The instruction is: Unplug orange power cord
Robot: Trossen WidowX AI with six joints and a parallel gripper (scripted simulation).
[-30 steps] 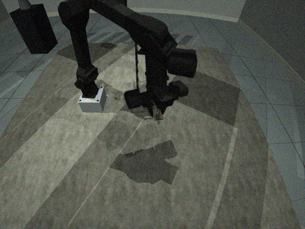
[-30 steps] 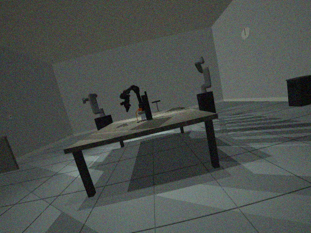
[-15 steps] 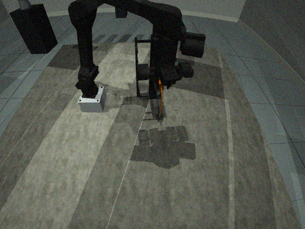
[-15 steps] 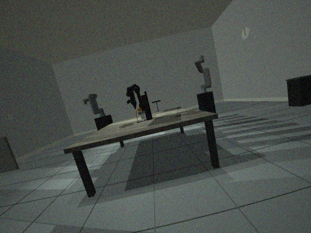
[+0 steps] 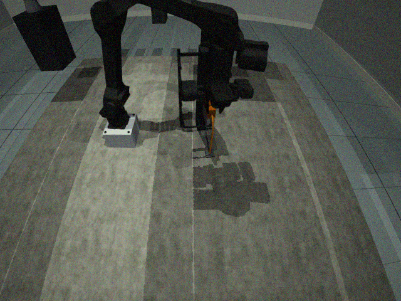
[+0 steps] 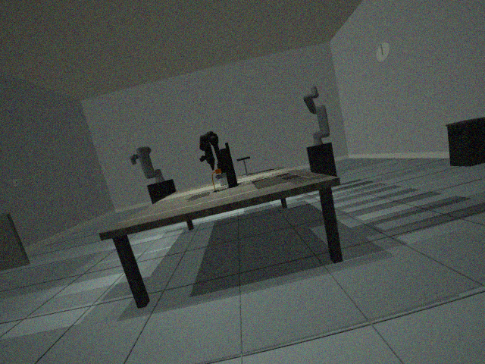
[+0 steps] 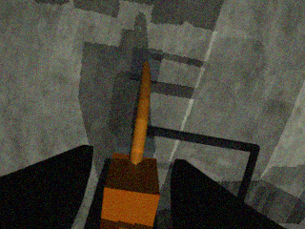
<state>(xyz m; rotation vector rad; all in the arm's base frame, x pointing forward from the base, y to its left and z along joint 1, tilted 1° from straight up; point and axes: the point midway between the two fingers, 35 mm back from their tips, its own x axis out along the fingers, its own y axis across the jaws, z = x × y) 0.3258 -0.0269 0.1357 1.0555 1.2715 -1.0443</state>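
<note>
The orange plug (image 7: 129, 206) (image 5: 211, 109) sits between my two dark fingers in the wrist view, with a thin gap on each side. Its orange cord (image 7: 141, 114) (image 5: 211, 136) runs from the plug down to the table top. My gripper (image 7: 132, 163) (image 5: 215, 108) is partly open around the plug and does not clamp it. The dark upright power strip (image 6: 228, 166) stands on the table, and my arm hides most of it in the top view. I cannot tell from these views whether the plug still sits in the strip's socket.
A thin black wire frame (image 5: 178, 87) (image 7: 210, 140) stands beside the strip. My white base block (image 5: 121, 132) is to the left. A black box (image 5: 43, 35) stands beyond the table's far left. Two other robot arms (image 6: 148, 164) (image 6: 319, 117) stand on pedestals behind the table (image 6: 195, 213).
</note>
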